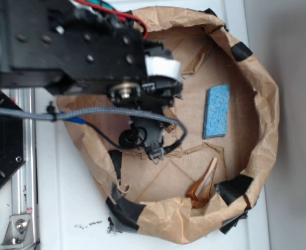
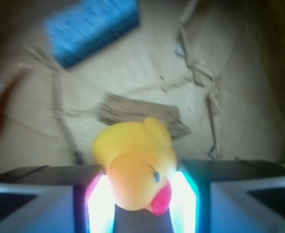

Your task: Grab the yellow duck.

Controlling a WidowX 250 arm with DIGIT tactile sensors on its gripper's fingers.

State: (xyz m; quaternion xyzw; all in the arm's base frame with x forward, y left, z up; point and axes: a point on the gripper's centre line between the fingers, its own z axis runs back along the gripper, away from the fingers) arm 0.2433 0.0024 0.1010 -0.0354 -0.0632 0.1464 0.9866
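While gripper [image 2: 141,194] clasps yellow duck [image 2: 135,162] — cardboard floor [image 2: 133,73] beyond lies open.

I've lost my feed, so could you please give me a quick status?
Gripper shut on yellow duck. Duck between the fingers. Blue sponge apart, nothing blocking.

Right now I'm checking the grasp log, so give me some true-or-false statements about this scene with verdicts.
1. The yellow duck sits between the gripper fingers. True.
2. The blue sponge lies outside the paper-lined bin. False: it lies inside, on the bin floor.
3. The amber-brown pointed object rests near the bin's wall. True.
4. The duck's beak is blue. False: it is pinkish red.
5. The duck is visible in the exterior view. False: the arm hides it.
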